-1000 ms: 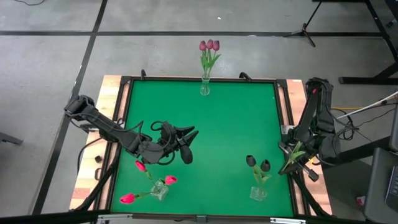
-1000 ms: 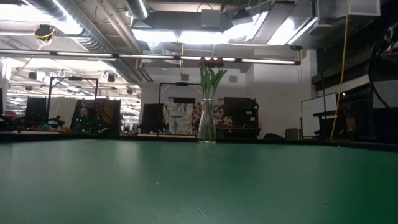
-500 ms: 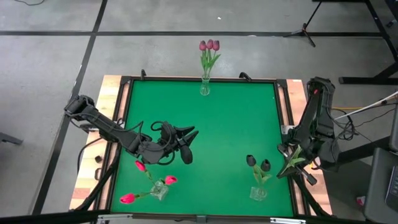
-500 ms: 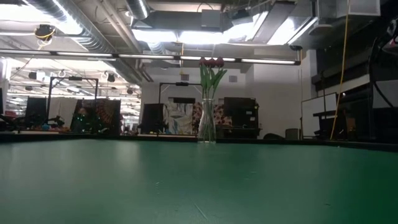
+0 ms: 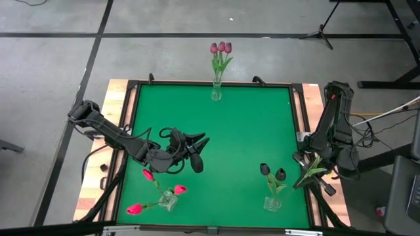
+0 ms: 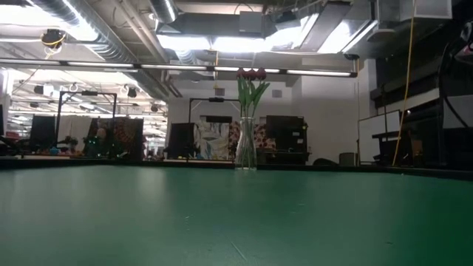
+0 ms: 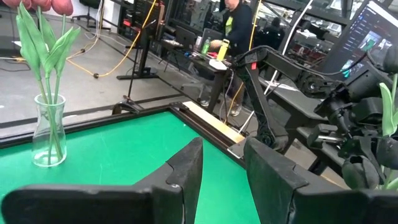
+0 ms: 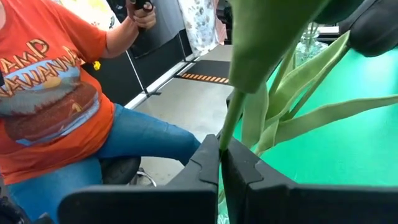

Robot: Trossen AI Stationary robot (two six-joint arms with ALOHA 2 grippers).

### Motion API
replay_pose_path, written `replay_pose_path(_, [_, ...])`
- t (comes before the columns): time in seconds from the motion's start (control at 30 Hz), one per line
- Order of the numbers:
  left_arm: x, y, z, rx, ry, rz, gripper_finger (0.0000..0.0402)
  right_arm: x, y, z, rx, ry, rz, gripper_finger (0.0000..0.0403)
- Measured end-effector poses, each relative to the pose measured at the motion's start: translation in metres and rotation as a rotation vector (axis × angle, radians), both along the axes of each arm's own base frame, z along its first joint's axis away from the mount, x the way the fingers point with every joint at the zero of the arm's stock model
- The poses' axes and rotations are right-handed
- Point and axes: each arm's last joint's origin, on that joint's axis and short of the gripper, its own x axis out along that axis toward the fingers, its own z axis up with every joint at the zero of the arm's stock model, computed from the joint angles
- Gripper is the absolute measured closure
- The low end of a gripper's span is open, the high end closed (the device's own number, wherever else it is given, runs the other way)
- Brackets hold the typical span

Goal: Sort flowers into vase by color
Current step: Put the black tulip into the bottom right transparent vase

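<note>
Flowers stand in 3 glass vases on the green table point(image 5: 223, 131) in the high view; the mauve-purple tulips point(image 5: 221, 48) fill the vase point(image 5: 216, 92) at the top centre edge, the same bunch showing upright at the centre of the low view point(image 6: 248, 74); the pink-red tulips point(image 5: 149, 176) splay from the vase point(image 5: 168, 200) at the lower left, 3 heads spread apart; the near-black tulips point(image 5: 271, 172) sit in the vase point(image 5: 272, 204) at the lower right, 2 heads close together; the right gripper point(image 5: 315, 172) is at the right edge of the table, just beside that lower-right vase, its fingers point(image 8: 208, 163) pinched tight on the thin green stem of a tulip point(image 8: 261, 56), whose long leaves fan out above them in the right wrist view; a dark flower head shows at the upper right corner of that view; the left gripper point(image 5: 197, 151) hovers left of centre over the table, just above the pink-red bunch, its fingers point(image 7: 185, 171) partly apart and holding nothing; a person in an orange shirt point(image 8: 56, 81) sits at the left of the right wrist view, beyond the table.
</note>
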Motion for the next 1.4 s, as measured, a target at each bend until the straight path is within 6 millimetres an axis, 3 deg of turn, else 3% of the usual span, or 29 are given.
replay_pose_path(0.37, [0.0, 0.0, 0.0, 0.0, 0.0, 0.0, 0.0285, 0.005, 0.011, 0.003, -0.058, -0.105, 0.06, 0.0402])
replay_pose_path(0.5, [0.0, 0.0, 0.0, 0.0, 0.0, 0.0, 0.0285, 0.014, 0.006, 0.006, -0.081, -0.154, 0.071, 0.0402])
replay_pose_path(0.73, [0.0, 0.0, -0.001, 0.005, 0.011, -0.006, 0.0285, 0.026, -0.017, 0.001, -0.085, -0.046, 0.011, 0.0402])
replay_pose_path(0.97, [0.0, 0.0, -0.002, 0.011, 0.024, -0.009, 0.0285, 0.015, -0.031, 0.01, 0.057, -0.022, 0.078, 0.0402])
replay_pose_path(1.17, [0.0, 0.0, -0.002, 0.01, 0.024, -0.009, 0.0285, 0.016, -0.029, 0.007, 0.063, 0.029, 0.092, 0.0402])
replay_pose_path(1.4, [0.0, 0.0, -0.002, 0.01, 0.023, -0.009, 0.0285, 0.021, -0.022, -0.011, 0.048, 0.075, 0.085, 0.0402])
